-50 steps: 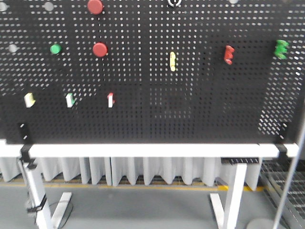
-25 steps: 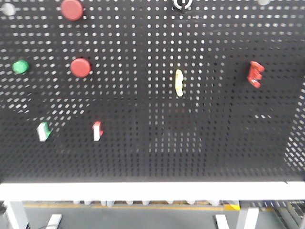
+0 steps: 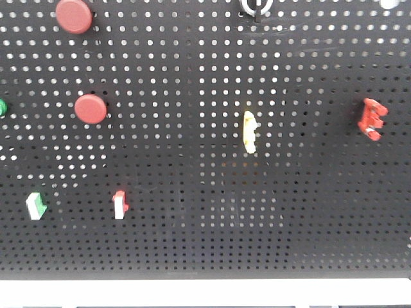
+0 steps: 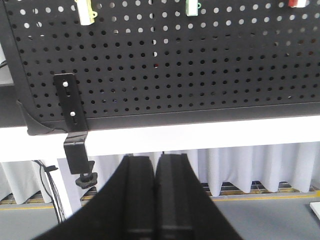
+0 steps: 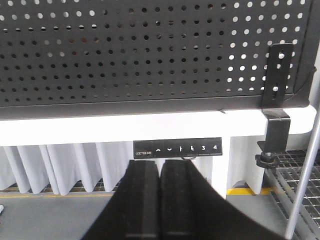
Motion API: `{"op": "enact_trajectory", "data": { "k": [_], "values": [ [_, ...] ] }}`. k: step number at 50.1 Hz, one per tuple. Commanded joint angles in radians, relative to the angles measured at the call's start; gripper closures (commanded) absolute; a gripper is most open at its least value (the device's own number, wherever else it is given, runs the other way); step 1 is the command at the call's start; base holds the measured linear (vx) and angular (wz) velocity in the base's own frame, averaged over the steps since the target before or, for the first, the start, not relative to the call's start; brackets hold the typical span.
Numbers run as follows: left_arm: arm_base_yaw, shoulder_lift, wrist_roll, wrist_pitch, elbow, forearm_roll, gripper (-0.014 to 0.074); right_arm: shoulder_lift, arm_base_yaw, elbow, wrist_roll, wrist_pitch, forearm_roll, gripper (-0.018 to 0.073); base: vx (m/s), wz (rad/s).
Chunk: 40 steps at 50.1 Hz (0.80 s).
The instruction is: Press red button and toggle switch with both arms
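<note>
In the front view two red buttons sit on the black pegboard: one at the top left and one below it. The toggle switch, silver-white ring with a black lever, is cut off by the top edge. No arm or gripper shows in the front view. In the left wrist view my left gripper is shut and empty, low in front of the white table edge. In the right wrist view my right gripper is shut and empty, below the table's control panel.
On the pegboard hang a pale yellow handle piece, a red clip piece, a green-and-white rocker, a red-and-white rocker and a green button. Black clamp brackets hold the board to the table.
The front view has moved closer to the pegboard: everything looks larger, the buttons and rockers have shifted left and down, and the table legs and floor have left the frame.
</note>
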State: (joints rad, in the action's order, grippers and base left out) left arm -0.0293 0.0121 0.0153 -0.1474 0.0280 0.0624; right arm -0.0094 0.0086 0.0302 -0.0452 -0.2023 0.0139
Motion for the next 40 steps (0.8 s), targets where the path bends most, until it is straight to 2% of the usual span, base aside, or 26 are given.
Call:
{"op": "enact_trajectory", "data": {
  "k": [1, 40],
  "values": [
    [-0.003, 0.004, 0.004, 0.084, 0.028, -0.006, 0.0594, -0.001, -0.002, 0.011, 0.008, 0.081, 0.004, 0.0562, 0.05, -0.01],
    [-0.003, 0.004, 0.004, 0.098, 0.027, -0.005, 0.0594, -0.001, -0.002, 0.011, 0.013, 0.088, 0.028, 0.0562, 0.0, 0.0]
  ]
}}
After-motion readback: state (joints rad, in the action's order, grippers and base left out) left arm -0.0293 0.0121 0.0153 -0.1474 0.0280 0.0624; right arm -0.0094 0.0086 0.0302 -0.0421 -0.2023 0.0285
